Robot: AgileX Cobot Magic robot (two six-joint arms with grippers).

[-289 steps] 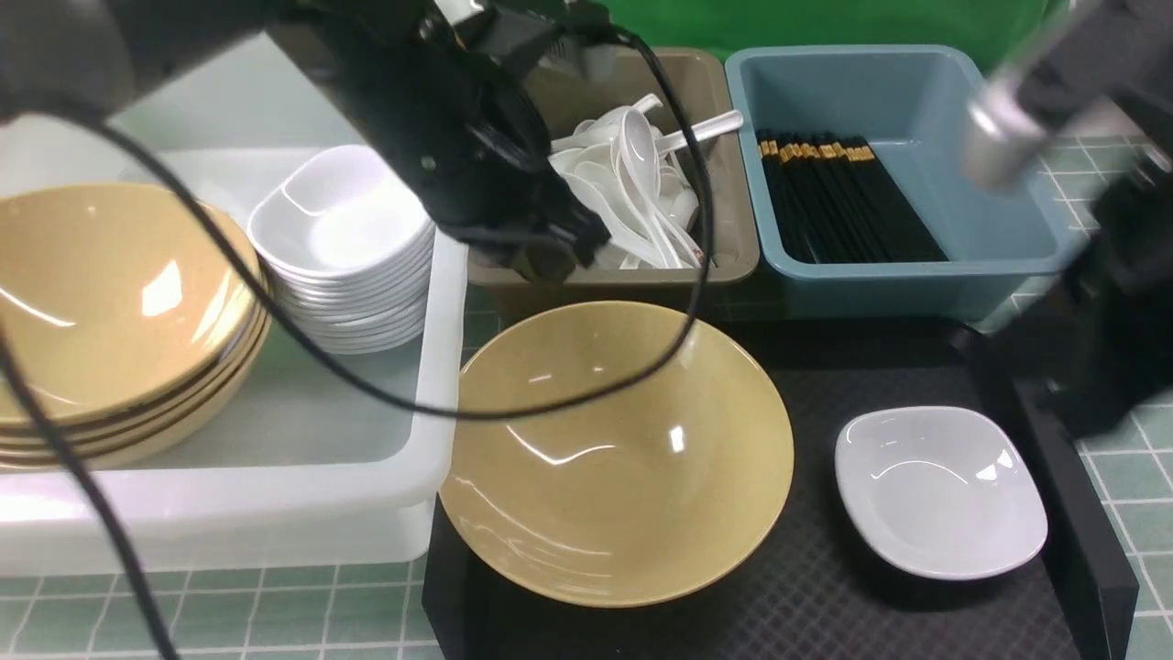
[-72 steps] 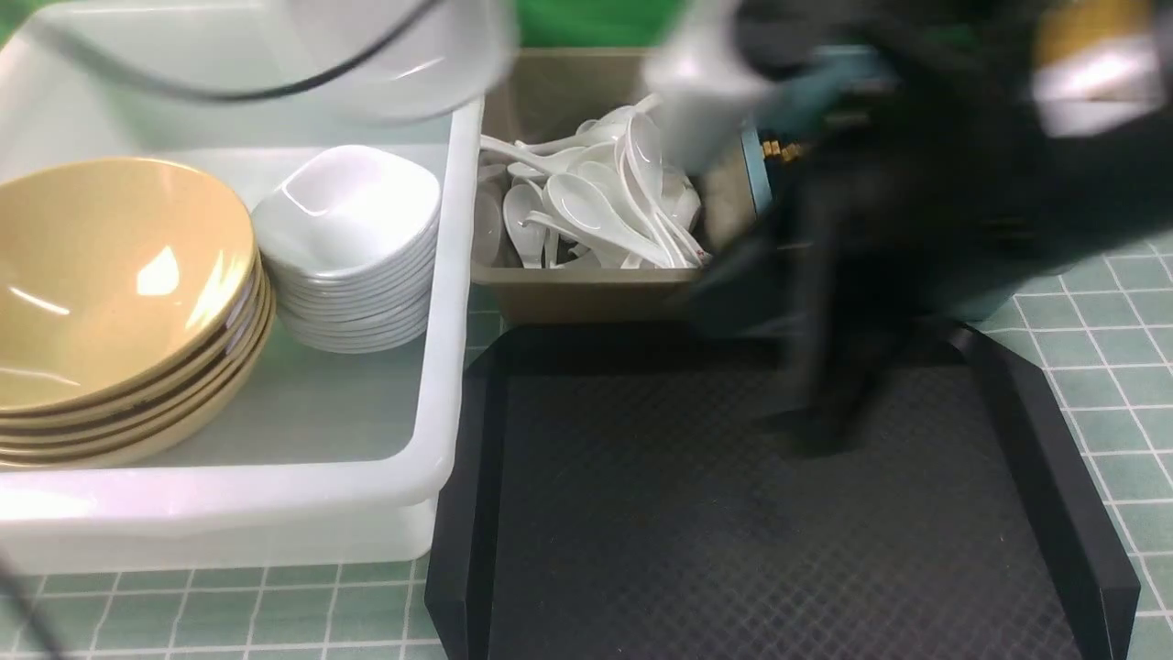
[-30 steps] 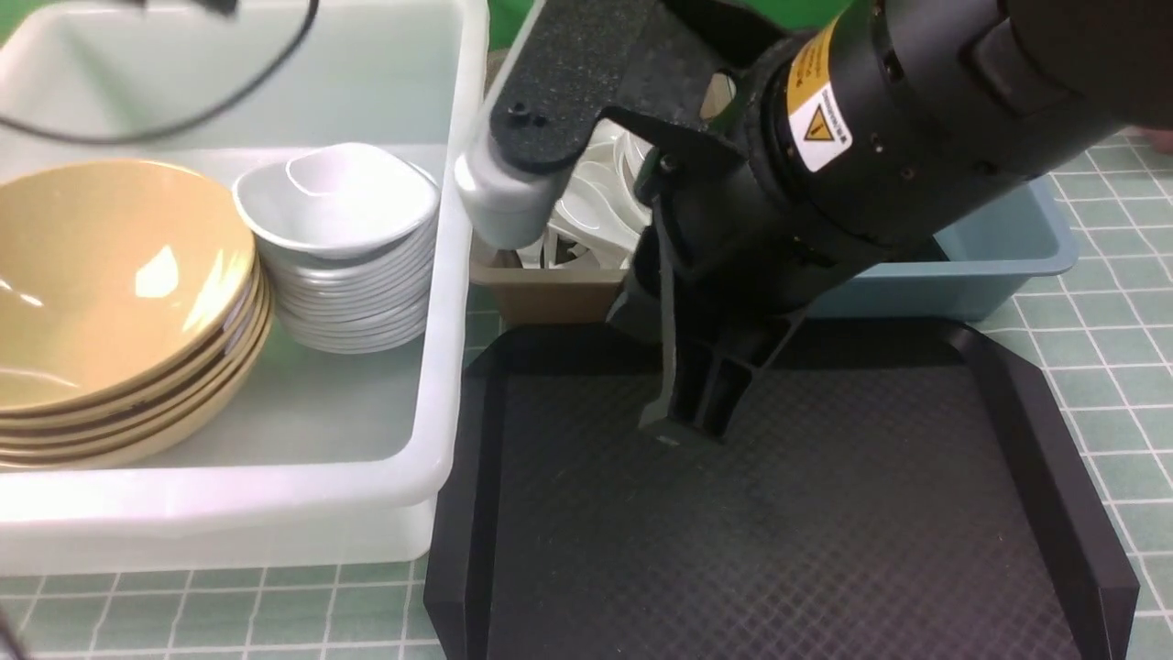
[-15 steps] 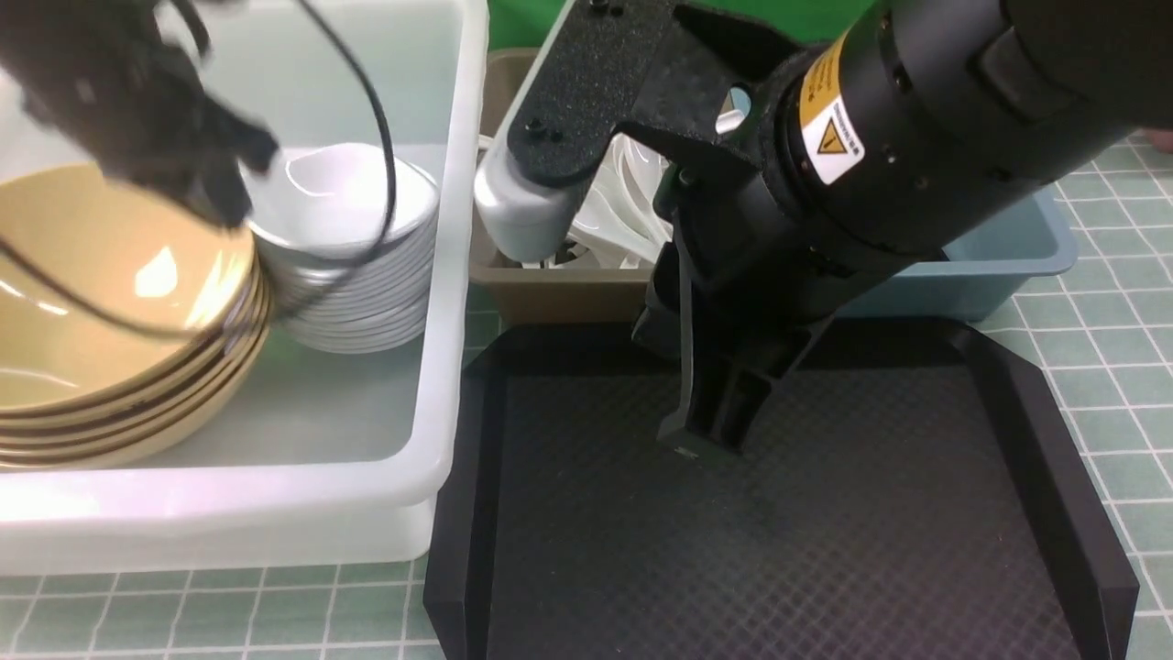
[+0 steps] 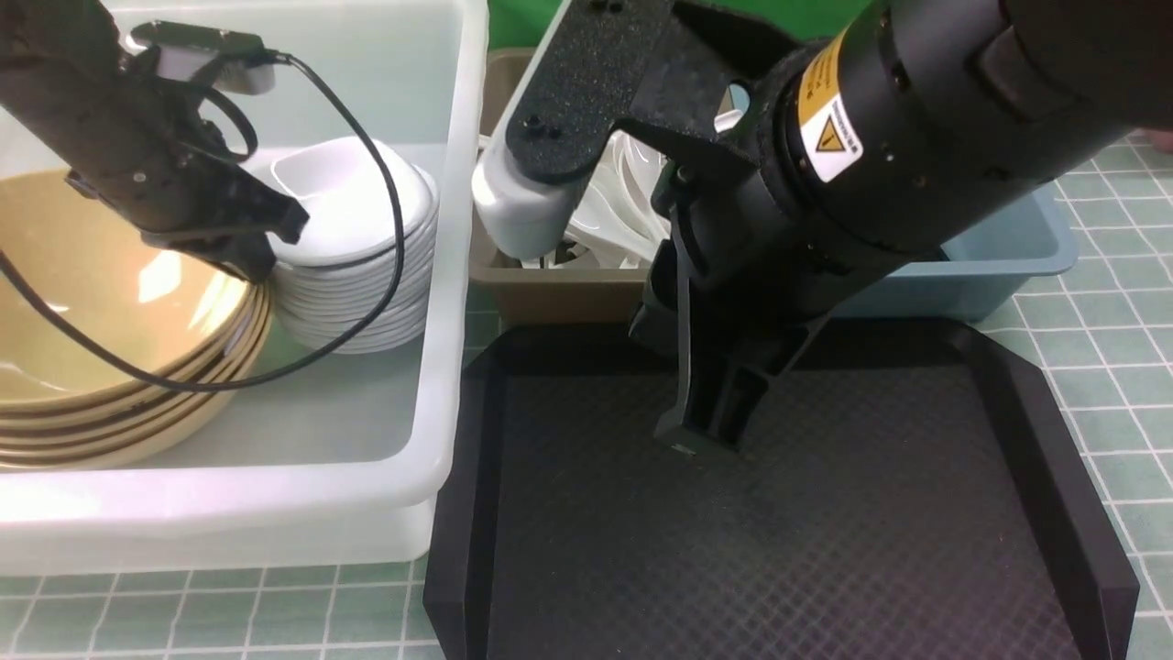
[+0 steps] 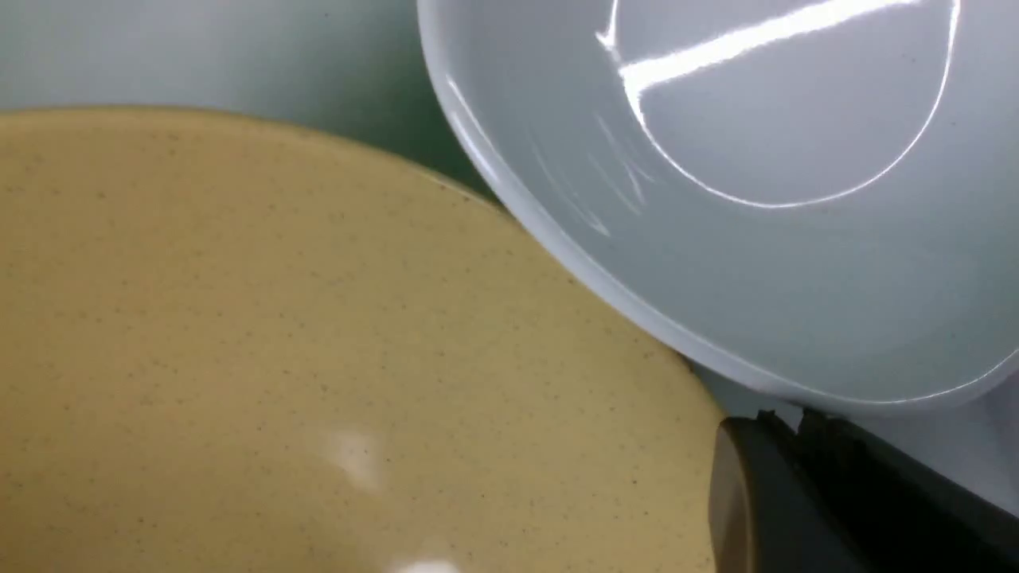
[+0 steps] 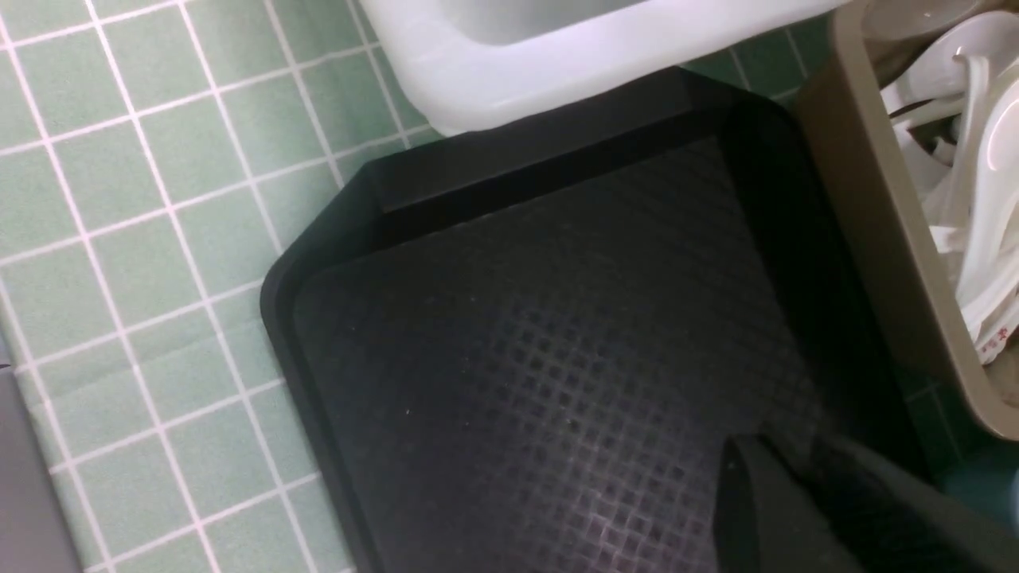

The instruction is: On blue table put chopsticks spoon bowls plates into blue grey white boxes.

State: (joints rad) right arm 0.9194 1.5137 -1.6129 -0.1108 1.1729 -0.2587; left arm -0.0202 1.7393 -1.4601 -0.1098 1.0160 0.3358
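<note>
Tan bowls (image 5: 82, 302) and white plates (image 5: 367, 284) are stacked side by side in the white tub (image 5: 431, 403). My left gripper (image 5: 252, 266) is shut and empty, low between the two stacks. In the left wrist view the left gripper (image 6: 784, 418) sits at the top bowl's (image 6: 318, 358) rim, under the top plate's (image 6: 756, 199) edge. My right gripper (image 5: 701, 440) is slightly open and empty, tips over the black tray (image 5: 825, 550). White spoons (image 5: 605, 220) lie in the grey box (image 5: 550, 293). The blue box (image 5: 1008, 247) is mostly hidden; the chopsticks are hidden behind the right arm.
The black textured tray (image 7: 517, 358) holds nothing. The grey box with spoons (image 7: 979, 239) and the white tub's corner (image 7: 557, 72) border it. The tiled blue table (image 5: 1127, 321) surrounds everything. The left arm's cable (image 5: 385, 229) drapes over the plates.
My left arm has swung in and come down into the white tub between the bowls and plates. My right gripper has moved in over the tray. The top plate is still tilted.
</note>
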